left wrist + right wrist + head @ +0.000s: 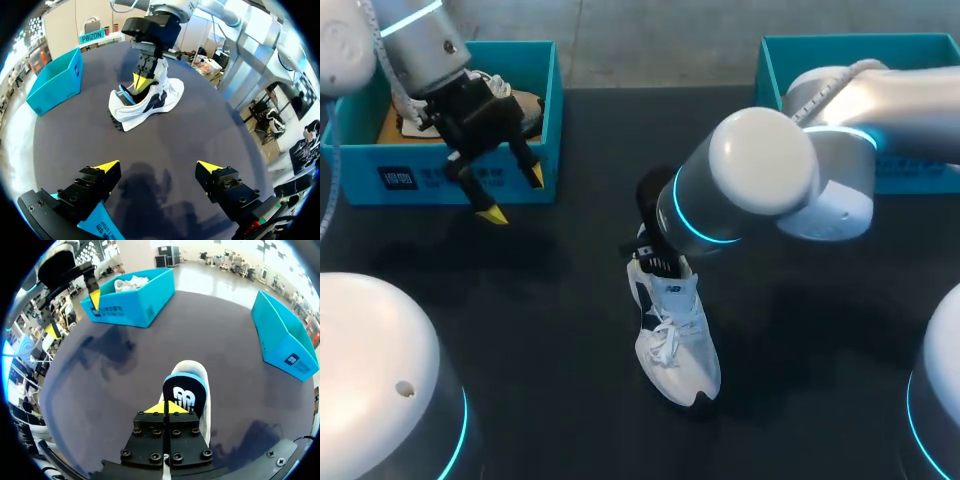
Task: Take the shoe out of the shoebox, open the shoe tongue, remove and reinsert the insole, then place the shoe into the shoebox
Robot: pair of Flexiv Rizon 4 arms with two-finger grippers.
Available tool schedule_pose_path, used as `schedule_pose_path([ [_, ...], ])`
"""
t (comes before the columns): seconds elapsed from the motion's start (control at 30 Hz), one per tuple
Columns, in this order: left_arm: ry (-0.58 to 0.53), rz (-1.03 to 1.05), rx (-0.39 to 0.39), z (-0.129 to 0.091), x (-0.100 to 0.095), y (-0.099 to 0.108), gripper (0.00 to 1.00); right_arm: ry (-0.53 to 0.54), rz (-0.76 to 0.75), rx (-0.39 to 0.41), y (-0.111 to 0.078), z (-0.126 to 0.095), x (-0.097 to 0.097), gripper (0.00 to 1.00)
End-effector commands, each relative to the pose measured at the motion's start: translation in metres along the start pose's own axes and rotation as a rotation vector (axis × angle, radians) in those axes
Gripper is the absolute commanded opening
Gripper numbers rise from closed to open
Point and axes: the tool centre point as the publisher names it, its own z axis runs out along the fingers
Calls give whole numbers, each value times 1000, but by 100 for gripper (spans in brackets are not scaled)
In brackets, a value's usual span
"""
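A white and navy shoe (pixel 678 340) (pixel 150 102) (pixel 192 365) lies on the black table near the middle, toe towards me. My right arm reaches over its heel end and hides the gripper in the head view. The right gripper (pixel 167 407) (pixel 143 81) is shut, its tips down in the shoe's opening beside the dark insole (pixel 184 397) with its white logo. I cannot tell whether anything is pinched. My left gripper (pixel 513 196) (pixel 159 167) hangs open and empty over the front wall of the left shoebox (pixel 420 180) (pixel 135 302), well away from the shoe.
Another shoe (pixel 515 100) (pixel 130 284) lies in the left shoebox. A second blue shoebox (pixel 910 170) (pixel 55 85) (pixel 282 345) stands at the back right, partly hidden by my right arm. Bare dark tabletop (pixel 550 330) surrounds the shoe.
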Motion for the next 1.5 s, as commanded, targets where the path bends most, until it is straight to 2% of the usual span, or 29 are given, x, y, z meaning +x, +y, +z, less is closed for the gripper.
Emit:
schedule_pose_path([
  [0.03, 13, 24, 9, 0, -3, 2, 100, 3, 3, 0, -2, 10, -2, 0],
  [0.17, 18, 46, 3, 0, -2, 2, 100, -19, 5, -5, -6, 16, -4, 0],
  [0.3, 18, 46, 3, 0, -2, 2, 100, -100, 28, -4, -12, 25, -8, 0],
  [0.73, 18, 46, 3, 0, -2, 2, 100, -100, 28, -4, -12, 25, -8, 0],
  [0.9, 18, 46, 3, 0, -2, 2, 100, -75, 47, 8, -17, 36, -13, 0],
  [1.33, 18, 46, 3, 0, -2, 2, 100, -55, 73, 1, -20, 40, -31, 0],
  [1.5, 18, 46, 3, 0, -2, 2, 100, -47, 83, 50, -23, 53, -32, 0],
])
